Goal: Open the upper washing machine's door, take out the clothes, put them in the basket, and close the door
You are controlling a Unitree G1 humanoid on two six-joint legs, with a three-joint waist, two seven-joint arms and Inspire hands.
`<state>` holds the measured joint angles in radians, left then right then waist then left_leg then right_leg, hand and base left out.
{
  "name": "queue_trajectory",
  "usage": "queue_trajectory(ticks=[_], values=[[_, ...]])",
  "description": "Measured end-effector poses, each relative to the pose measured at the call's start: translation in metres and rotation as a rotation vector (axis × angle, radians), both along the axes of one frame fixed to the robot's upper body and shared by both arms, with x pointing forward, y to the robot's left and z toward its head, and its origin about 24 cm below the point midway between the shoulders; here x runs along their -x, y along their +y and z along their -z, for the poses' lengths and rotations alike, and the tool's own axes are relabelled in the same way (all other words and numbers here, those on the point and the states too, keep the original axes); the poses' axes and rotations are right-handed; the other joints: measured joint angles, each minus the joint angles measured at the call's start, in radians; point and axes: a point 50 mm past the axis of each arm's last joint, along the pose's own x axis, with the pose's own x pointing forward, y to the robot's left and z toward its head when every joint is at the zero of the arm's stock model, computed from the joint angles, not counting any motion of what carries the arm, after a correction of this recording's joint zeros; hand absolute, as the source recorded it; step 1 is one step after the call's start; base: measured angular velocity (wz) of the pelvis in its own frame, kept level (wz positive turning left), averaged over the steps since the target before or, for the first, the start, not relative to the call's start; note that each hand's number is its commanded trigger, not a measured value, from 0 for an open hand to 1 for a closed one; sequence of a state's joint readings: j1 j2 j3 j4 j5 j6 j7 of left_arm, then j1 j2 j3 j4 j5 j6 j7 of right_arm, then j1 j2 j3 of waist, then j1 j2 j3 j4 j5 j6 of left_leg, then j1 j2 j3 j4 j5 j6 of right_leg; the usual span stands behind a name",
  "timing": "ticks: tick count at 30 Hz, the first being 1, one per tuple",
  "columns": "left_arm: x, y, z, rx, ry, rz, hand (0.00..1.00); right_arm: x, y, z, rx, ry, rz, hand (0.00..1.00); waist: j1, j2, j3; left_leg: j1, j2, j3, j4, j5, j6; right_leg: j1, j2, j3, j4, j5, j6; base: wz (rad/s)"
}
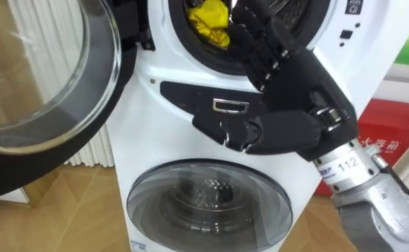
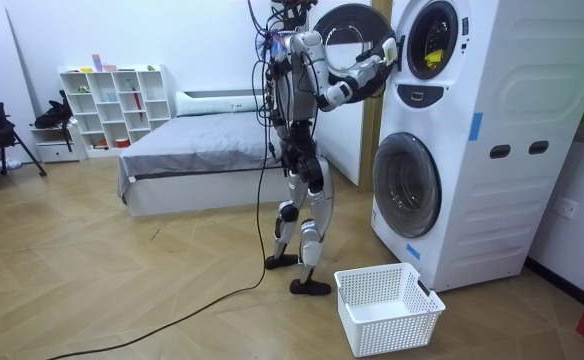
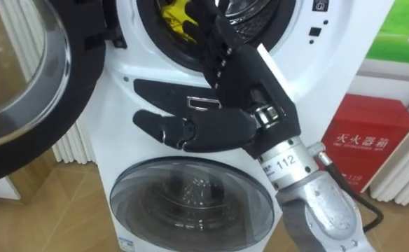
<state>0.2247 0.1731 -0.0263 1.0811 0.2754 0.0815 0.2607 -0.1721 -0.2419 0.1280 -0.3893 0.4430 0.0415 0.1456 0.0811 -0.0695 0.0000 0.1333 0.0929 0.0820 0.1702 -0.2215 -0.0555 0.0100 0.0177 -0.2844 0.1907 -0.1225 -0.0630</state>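
Observation:
A yellow cloth lies in the drum of the upper washing machine, whose round door stands swung open to the left. My right hand is raised in front of the drum's opening, open, its fingers stretched up to the opening's lower rim just right of the cloth. Its thumb points left across the dark panel under the opening, and nothing is in the hand. In the room view I stand upright facing the stacked machines, the right hand up at the upper opening, where the yellow cloth shows.
The lower machine's glass door is closed. A white laundry basket sits on the wooden floor by my feet, before the lower machine. A red box stands to the right of the machines. A bed is behind me.

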Motion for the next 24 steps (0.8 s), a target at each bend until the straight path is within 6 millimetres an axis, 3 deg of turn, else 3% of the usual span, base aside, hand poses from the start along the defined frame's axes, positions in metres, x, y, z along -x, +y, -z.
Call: queue_trajectory(ticks=[2, 3, 5, 8, 10, 12, 13, 14, 15, 17, 19, 21, 23, 24], values=[[-0.004, 0.001, 0.0, -0.004, -0.009, 0.001, 0.0, -0.005, -0.001, 0.005, 0.017, 0.021, 0.015, 0.0, 0.007, -0.01, 0.0162, -0.007, 0.002, 0.0, 0.047, -0.005, -0.004, 0.008, -0.004, -0.001, 0.015, -0.014, -0.007, 0.02], [-0.004, 0.001, -0.001, -0.005, -0.01, -0.001, 0.0, -0.007, -0.002, 0.007, 0.022, 0.028, 0.02, 0.0, 0.011, -0.013, 0.0183, -0.014, 0.003, 0.0, 0.069, -0.011, -0.006, 0.006, -0.005, 0.0, 0.029, -0.023, -0.009, 0.0], [-0.004, 0.002, 0.0, -0.003, -0.005, -0.004, 0.0, -0.011, -0.003, 0.011, 0.052, 0.041, 0.047, 0.0, 0.028, -0.017, 0.0189, -0.072, 0.021, 0.0, 0.219, -0.047, -0.014, -0.009, -0.002, 0.013, 0.08, -0.065, -0.024, -0.03], [0.0, 0.002, 0.0, -0.004, 0.002, -0.022, 0.0, -0.015, -0.004, 0.015, 0.087, 0.049, 0.074, 0.0, 0.043, -0.014, 0.0195, -0.157, 0.054, -0.001, 0.441, -0.05, -0.012, 0.002, 0.014, 0.038, 0.116, -0.098, -0.05, -0.14], [0.002, 0.003, 0.0, -0.004, 0.008, -0.024, 0.0, -0.018, -0.005, 0.016, 0.082, 0.058, 0.092, 0.0, 0.047, -0.013, 0.0163, -0.212, 0.062, -0.002, 0.518, -0.054, -0.005, 0.01, 0.023, 0.045, 0.125, -0.116, -0.062, 0.05], [-0.002, 0.001, 0.0, 0.004, 0.002, -0.021, 0.0, -0.023, -0.006, 0.014, 0.078, 0.061, 0.111, 0.0, 0.041, -0.019, 0.0153, -0.291, 0.04, 0.002, 0.487, -0.056, -0.002, 0.011, 0.021, 0.049, 0.124, -0.124, -0.064, 0.01], [-0.003, 0.001, 0.0, 0.004, 0.0, -0.022, 0.0, -0.026, -0.006, 0.011, 0.077, 0.053, 0.116, 0.0, 0.055, -0.02, 0.0148, -0.328, 0.024, 0.011, 0.41, -0.049, -0.009, 0.02, 0.022, 0.058, 0.119, -0.126, -0.066, -0.3], [-0.001, 0.002, 0.0, 0.0, 0.003, -0.026, 0.0, -0.029, -0.006, 0.01, 0.077, 0.052, 0.124, 0.0, 0.064, -0.02, 0.0147, -0.351, 0.009, 0.015, 0.3, -0.02, -0.015, 0.029, 0.021, 0.061, 0.116, -0.127, -0.071, -0.33], [0.0, 0.003, -0.001, -0.003, 0.006, -0.03, 0.0, -0.029, -0.006, 0.009, 0.073, 0.052, 0.128, 0.0, 0.067, -0.021, 0.0137, -0.363, 0.003, 0.013, 0.257, 0.027, -0.005, 0.034, 0.019, 0.06, 0.117, -0.13, -0.068, -0.3], [0.007, 0.006, -0.001, -0.01, 0.025, -0.047, 0.0, -0.029, -0.006, 0.009, 0.066, 0.053, 0.122, 0.0, 0.067, -0.033, 0.0025, -0.366, -0.003, 0.014, 0.159, 0.161, 0.007, 0.067, 0.02, 0.071, 0.1, -0.146, -0.06, -0.13], [0.006, 0.005, 0.0, 0.001, 0.026, -0.045, 0.0, -0.029, -0.006, 0.009, 0.062, 0.054, 0.127, 0.0, 0.059, -0.043, 0.0002, -0.357, -0.018, 0.017, 0.14, 0.191, 0.029, 0.079, 0.015, 0.079, 0.081, -0.15, -0.05, 0.06], [0.007, 0.002, 0.001, 0.021, 0.037, -0.046, 0.0, -0.03, -0.006, 0.01, 0.059, 0.059, 0.136, 0.0, 0.052, -0.045, -0.0014, -0.348, -0.031, 0.025, 0.161, 0.185, 0.042, 0.106, 0.003, 0.087, 0.046, -0.141, -0.036, 0.05], [0.007, 0.002, 0.001, 0.027, 0.033, -0.049, 0.0, -0.03, -0.006, 0.008, 0.054, 0.056, 0.146, 0.0, 0.046, -0.032, 0.0066, -0.364, -0.043, 0.033, 0.213, 0.131, 0.048, 0.137, -0.009, 0.116, 0.03, -0.147, -0.022, 0.08], [0.006, 0.003, 0.001, 0.025, 0.032, -0.048, 0.0, -0.03, -0.006, 0.008, 0.053, 0.057, 0.152, 0.0, 0.04, -0.033, 0.004, -0.361, -0.053, 0.034, 0.205, 0.124, 0.053, 0.138, -0.016, 0.119, 0.03, -0.154, -0.014, 0.17]])
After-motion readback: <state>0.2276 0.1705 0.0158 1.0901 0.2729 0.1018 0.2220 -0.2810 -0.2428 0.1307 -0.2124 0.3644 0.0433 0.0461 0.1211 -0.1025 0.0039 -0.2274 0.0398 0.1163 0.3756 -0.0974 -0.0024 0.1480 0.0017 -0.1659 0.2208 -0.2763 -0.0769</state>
